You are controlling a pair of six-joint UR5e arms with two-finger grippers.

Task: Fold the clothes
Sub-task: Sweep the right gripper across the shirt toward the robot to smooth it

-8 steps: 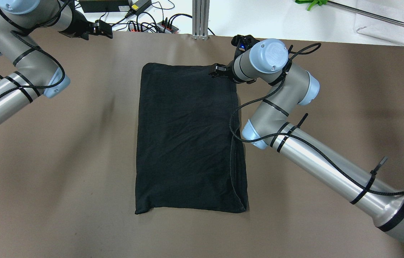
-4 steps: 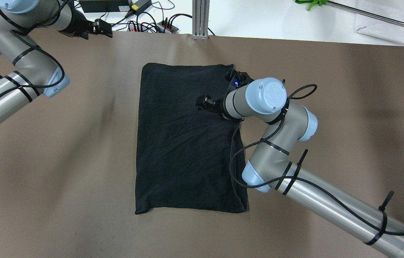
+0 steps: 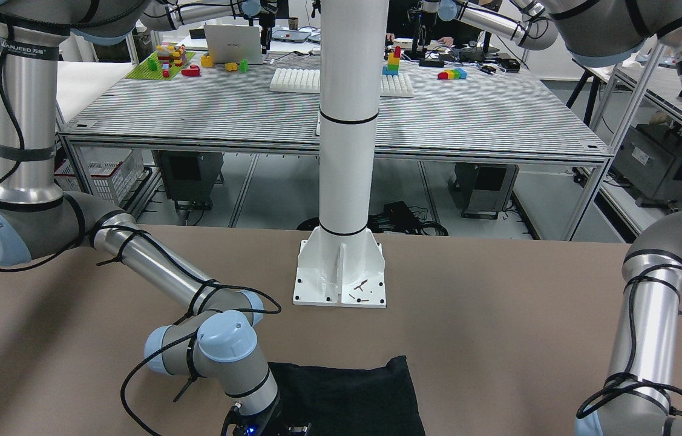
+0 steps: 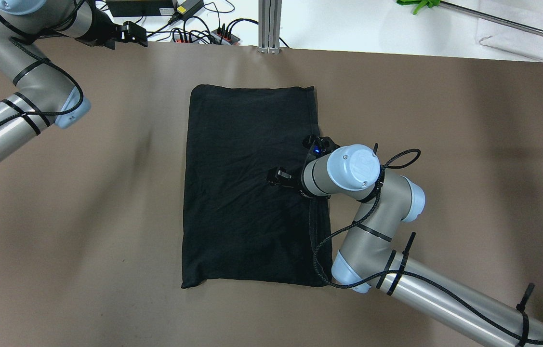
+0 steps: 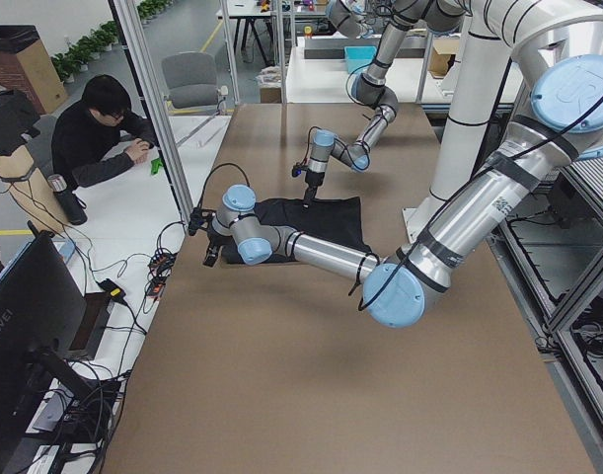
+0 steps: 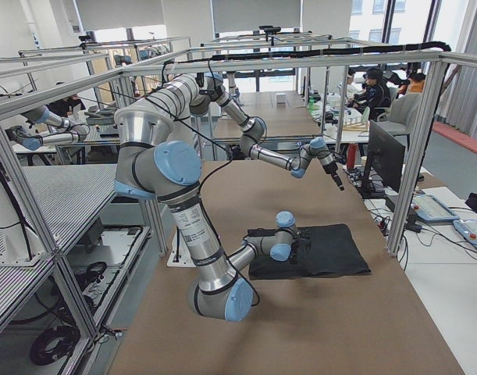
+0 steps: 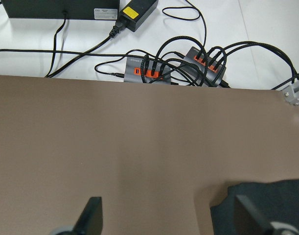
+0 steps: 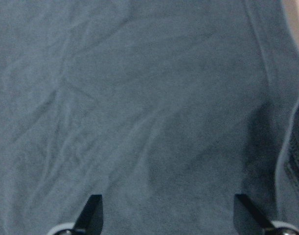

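At the far left corner of the brown tabletop (image 4: 444, 144), the left tool (image 4: 132, 34) hovers over bare surface, well apart from the cloth. Its wrist camera shows its two fingers (image 7: 93, 215) spread wide with nothing between them, so it is released. Just past the tabletop's far edge there, power strips (image 7: 149, 68) lie in a tangle of black cables (image 7: 90, 46). In the middle of the tabletop the black garment (image 4: 242, 144) lies flat as a tall rectangle with its long sides running away from the robot. It has light wrinkles, and a hemmed edge runs down its right side over a layer beneath. The right tool (image 4: 278, 177) sits low over the garment's right half, about midway along its length and just inside that hem. Its fingers (image 8: 93, 208) are also spread apart and grasp nothing. Whether they touch the fabric cannot be told. The right arm's wrist and dangling cable (image 4: 322, 250) cross the garment's right edge.
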